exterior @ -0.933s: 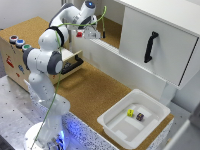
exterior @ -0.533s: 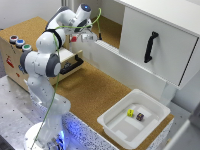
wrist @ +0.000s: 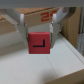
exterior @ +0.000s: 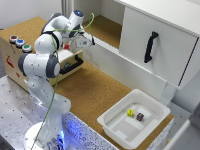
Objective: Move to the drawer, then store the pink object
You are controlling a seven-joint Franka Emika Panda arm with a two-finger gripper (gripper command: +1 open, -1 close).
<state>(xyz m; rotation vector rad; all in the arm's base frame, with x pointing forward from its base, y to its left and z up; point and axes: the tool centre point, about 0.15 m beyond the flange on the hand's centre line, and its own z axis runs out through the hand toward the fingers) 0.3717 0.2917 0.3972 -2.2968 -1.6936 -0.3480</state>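
Note:
In the wrist view a reddish-pink block (wrist: 39,46) with a black L mark, the pink object, sits clamped between my two fingers (wrist: 22,29), over a white surface. My gripper (wrist: 39,39) is shut on it. In the exterior view the gripper (exterior: 88,42) hangs above the white ledge, a little beyond and above the drawer (exterior: 71,64). The drawer is a small pale-wood one with a black bar handle, pulled partly out of the wooden box. The block is just a small red spot in the exterior view.
A white tub (exterior: 116,129) at the front holds a yellow cube (exterior: 130,113) and a dark brown cube (exterior: 140,116). A large white door (exterior: 170,55) with a vertical black handle (exterior: 150,46) stands at the exterior view's right. Coloured buttons (exterior: 18,42) top the wooden box.
My gripper has come down and toward the exterior view's left, closer to the drawer, still holding the pink object. The tub and cubes have not moved.

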